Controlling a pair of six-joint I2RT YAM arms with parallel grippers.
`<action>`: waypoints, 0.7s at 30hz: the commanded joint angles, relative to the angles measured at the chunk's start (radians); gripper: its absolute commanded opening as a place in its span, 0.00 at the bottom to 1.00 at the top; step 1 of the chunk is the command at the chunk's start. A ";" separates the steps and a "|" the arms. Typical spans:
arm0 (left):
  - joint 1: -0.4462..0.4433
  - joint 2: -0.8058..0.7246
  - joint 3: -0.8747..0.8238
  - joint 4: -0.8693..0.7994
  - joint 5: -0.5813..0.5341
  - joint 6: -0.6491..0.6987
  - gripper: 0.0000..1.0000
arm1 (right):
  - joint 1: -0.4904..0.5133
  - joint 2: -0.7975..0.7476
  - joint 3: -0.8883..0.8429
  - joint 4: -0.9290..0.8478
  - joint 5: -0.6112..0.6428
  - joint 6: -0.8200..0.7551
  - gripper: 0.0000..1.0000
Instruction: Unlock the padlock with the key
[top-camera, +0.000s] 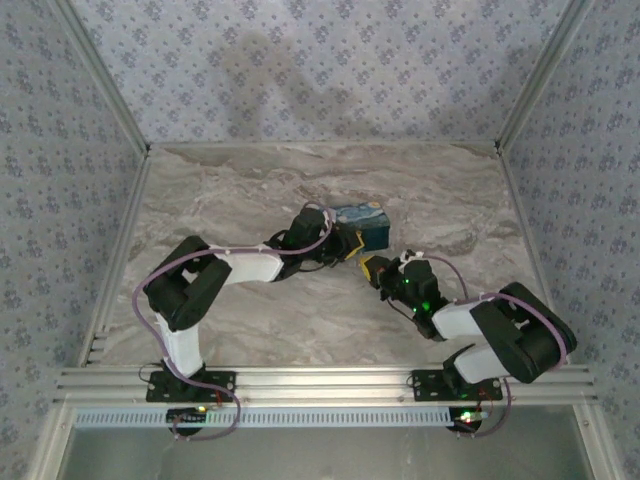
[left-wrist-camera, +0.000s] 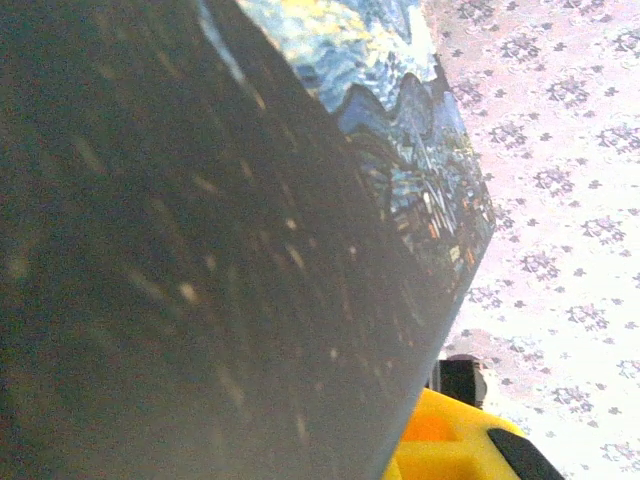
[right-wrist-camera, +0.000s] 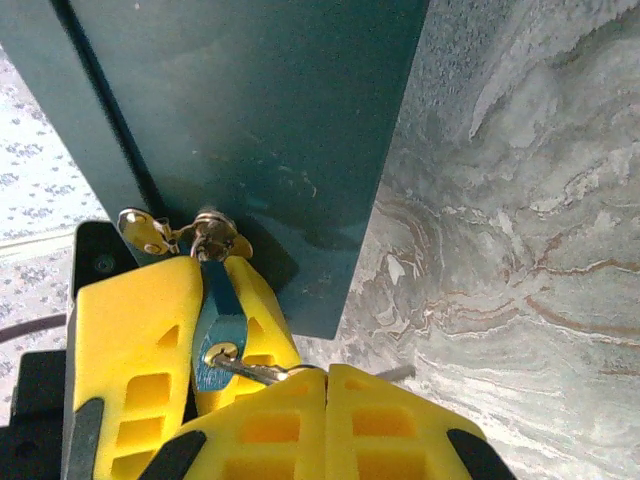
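A tiny dark blue padlock hangs from the metal hasp on the dark teal side of a box. My left gripper is shut on the padlock, one yellow finger on each side of its body. A silver key sits in the keyhole at the padlock's lower end. My right gripper is shut on the key's other end. In the top view both grippers meet just in front of the box, the left gripper at the box and the right gripper below it.
The box lid carries a blue-and-yellow painting. In the left wrist view the box's dark side stands very close, with a yellow finger at the bottom. Marble tabletop lies around, fenced by wallpapered walls and a metal rail.
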 joint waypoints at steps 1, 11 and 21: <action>-0.015 0.002 -0.017 0.040 0.036 -0.007 0.15 | 0.006 -0.042 0.016 0.046 0.058 0.041 0.00; -0.011 0.004 -0.032 0.039 0.025 -0.001 0.15 | -0.026 -0.229 -0.023 -0.154 0.055 -0.002 0.00; 0.009 -0.001 -0.026 0.057 0.008 0.005 0.15 | -0.049 -0.508 -0.120 -0.406 0.065 -0.042 0.00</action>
